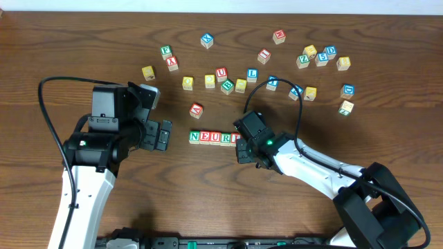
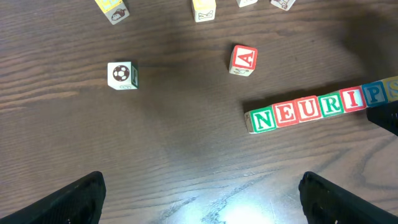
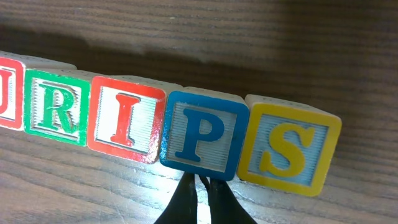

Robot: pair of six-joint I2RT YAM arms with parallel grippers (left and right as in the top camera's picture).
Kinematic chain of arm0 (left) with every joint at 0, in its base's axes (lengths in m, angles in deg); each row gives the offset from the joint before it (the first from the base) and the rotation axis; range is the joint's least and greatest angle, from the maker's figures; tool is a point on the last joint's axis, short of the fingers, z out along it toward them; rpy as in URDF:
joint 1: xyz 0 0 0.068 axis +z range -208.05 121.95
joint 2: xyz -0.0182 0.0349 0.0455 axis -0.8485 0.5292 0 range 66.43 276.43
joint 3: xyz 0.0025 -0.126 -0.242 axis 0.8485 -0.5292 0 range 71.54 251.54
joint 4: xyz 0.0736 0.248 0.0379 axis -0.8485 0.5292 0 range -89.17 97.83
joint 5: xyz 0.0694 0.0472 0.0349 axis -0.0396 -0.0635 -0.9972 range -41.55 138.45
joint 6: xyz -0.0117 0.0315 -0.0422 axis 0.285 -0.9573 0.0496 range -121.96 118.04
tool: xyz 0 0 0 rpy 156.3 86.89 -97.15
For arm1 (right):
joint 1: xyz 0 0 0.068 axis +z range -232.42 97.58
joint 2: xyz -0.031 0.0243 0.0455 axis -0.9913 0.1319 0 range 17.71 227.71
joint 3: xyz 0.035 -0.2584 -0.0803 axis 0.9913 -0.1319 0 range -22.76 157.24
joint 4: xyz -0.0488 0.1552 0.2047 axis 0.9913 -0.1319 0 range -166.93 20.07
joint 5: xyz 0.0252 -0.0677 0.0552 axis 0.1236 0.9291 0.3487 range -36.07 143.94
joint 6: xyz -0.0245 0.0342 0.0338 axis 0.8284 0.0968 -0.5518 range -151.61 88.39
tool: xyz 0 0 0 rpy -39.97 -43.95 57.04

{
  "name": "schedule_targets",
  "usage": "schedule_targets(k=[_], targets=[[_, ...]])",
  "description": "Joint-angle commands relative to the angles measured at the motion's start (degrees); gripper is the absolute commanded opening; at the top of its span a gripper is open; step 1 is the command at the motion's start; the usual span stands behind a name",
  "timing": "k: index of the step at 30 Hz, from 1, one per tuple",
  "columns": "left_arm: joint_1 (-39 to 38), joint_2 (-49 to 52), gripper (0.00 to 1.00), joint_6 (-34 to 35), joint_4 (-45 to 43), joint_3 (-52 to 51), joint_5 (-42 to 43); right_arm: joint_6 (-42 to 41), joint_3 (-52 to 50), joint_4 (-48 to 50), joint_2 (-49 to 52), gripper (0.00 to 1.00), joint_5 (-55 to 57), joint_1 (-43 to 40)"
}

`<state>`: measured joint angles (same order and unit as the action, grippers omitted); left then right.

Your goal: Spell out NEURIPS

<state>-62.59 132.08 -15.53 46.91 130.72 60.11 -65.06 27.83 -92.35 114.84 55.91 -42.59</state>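
Observation:
The pale-wood cubes stand in one row reading NEURIPS in the left wrist view: green N (image 2: pixel 263 119), red E (image 2: pixel 286 114), U (image 2: pixel 309 109), green R (image 2: pixel 331 104), red I (image 2: pixel 353 98), blue P (image 2: pixel 375 93), then the yellow-faced S (image 2: pixel 392 88). Overhead, the row (image 1: pixel 211 137) lies mid-table, its right end hidden under my right arm. My right gripper (image 3: pixel 202 186) is shut and empty, its tips at the front edge of the P cube (image 3: pixel 202 135), beside the S cube (image 3: pixel 289 146). My left gripper (image 2: pixel 202 199) is open and empty, left of the row.
A red A cube (image 1: pixel 196 109) sits just behind the row's left end. A cube with a football picture (image 2: pixel 122 75) stands to the left. Several other letter cubes, such as a blue L (image 1: pixel 252 74), are scattered across the back of the wooden table (image 1: pixel 69 48).

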Motion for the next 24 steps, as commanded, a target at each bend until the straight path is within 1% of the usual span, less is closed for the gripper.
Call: schedule_targets(k=[1,19,24], targets=[[0.24,-0.07,0.98,-0.35,-0.04,1.42,-0.55,0.98,0.37,0.22,0.07,0.03,1.11,0.35],[0.24,-0.07,0.98,-0.33,-0.04,1.42,-0.55,0.96,0.37,-0.20,0.07,0.02,0.04,0.48],[0.24,-0.07,0.98,-0.33,-0.04,1.42,-0.55,0.96,0.37,-0.68,0.07,0.02,-1.09,2.16]])
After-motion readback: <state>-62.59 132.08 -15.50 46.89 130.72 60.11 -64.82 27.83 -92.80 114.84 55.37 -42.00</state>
